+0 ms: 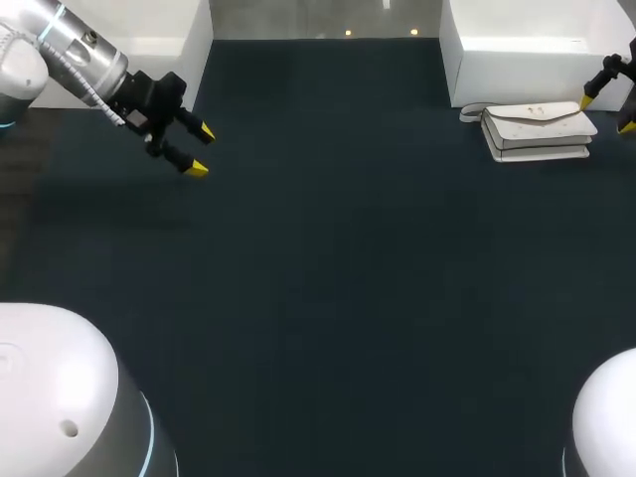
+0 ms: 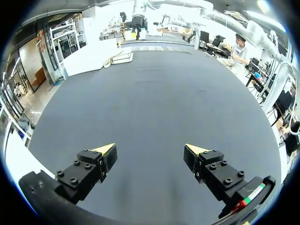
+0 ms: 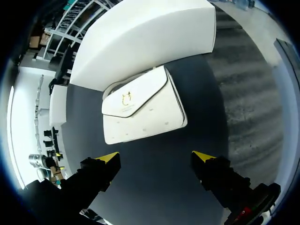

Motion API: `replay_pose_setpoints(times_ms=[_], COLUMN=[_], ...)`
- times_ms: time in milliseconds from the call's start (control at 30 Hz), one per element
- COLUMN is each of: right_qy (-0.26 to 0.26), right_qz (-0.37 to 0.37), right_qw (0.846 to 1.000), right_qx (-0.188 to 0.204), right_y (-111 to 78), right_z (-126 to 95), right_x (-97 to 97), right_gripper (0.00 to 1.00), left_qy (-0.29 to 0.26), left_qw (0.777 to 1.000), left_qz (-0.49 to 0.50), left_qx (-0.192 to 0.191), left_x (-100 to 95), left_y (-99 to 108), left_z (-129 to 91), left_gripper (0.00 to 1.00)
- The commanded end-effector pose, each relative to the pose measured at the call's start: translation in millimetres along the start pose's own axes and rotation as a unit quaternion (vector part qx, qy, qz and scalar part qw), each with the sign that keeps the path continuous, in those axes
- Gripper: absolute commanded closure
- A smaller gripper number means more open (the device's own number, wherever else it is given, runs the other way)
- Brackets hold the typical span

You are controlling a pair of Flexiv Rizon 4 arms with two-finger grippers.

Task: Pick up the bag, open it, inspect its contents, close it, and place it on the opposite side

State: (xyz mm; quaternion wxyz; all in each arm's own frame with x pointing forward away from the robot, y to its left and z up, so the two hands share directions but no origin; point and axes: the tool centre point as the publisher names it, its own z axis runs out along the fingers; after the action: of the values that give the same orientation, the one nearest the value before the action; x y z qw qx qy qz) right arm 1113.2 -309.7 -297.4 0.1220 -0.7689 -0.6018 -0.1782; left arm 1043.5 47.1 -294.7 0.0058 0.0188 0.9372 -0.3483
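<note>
Looking along the right jaws, you have the white bag (image 3: 143, 110) lying flat just ahead of them; they stand open and empty. Its long side runs roughly across their gap, slightly tilted. It sits at the tabletop's (image 1: 328, 248) far right, just beside a white box (image 1: 537, 50). The left jaws, also open and empty, hang well apart from it, so the right pair is nearer.

Silver arm (image 1: 75, 50), black yellow-tipped end effector (image 1: 200, 150), maybe cabled
</note>
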Motion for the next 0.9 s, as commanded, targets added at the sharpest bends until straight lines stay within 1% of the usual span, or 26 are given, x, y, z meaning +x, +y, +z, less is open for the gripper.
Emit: replay_pose_setpoints(times_ms=[33,200,267,333,500,700,900], right_qy=[0.013,0.031,0.042,0.041,0.069,0.089,0.106], right_qz=[0.003,0.016,0.016,0.014,0.008,-0.002,-0.001], right_qw=[1.000,0.999,0.999,0.999,0.997,0.996,0.994], right_qx=[0.016,0.023,0.025,0.026,0.023,0.027,0.031], right_y=[18.6,33.4,37.0,41.4,51.4,60.5,68.4], right_z=[8.7,17.2,19.5,20.9,24.6,36.6,47.7], right_x=[-9.9,-18.9,-19.5,-19.6,-21.6,-18.6,-19.7], right_gripper=[0.00,0.00,0.00,0.00,0.00,0.00,0.00], left_qy=[0.002,0.002,0.002,0.002,0.002,0.002,0.002], left_qw=[1.000,1.000,1.000,1.000,1.000,1.000,1.000], left_qz=[0.001,0.001,0.001,0.001,0.001,0.001,0.001], left_qx=[0.002,0.002,0.002,0.002,0.002,0.002,0.002], left_x=[-2.2,-2.2,-2.2,-2.2,-2.2,-2.2,-2.2], left_y=[1.3,1.3,1.3,1.3,1.3,1.3,1.3], left_z=[0.5,0.5,0.5,0.5,0.5,0.5,0.5], left_gripper=[0.00,0.00,0.00,0.00,0.00,0.00,0.00])
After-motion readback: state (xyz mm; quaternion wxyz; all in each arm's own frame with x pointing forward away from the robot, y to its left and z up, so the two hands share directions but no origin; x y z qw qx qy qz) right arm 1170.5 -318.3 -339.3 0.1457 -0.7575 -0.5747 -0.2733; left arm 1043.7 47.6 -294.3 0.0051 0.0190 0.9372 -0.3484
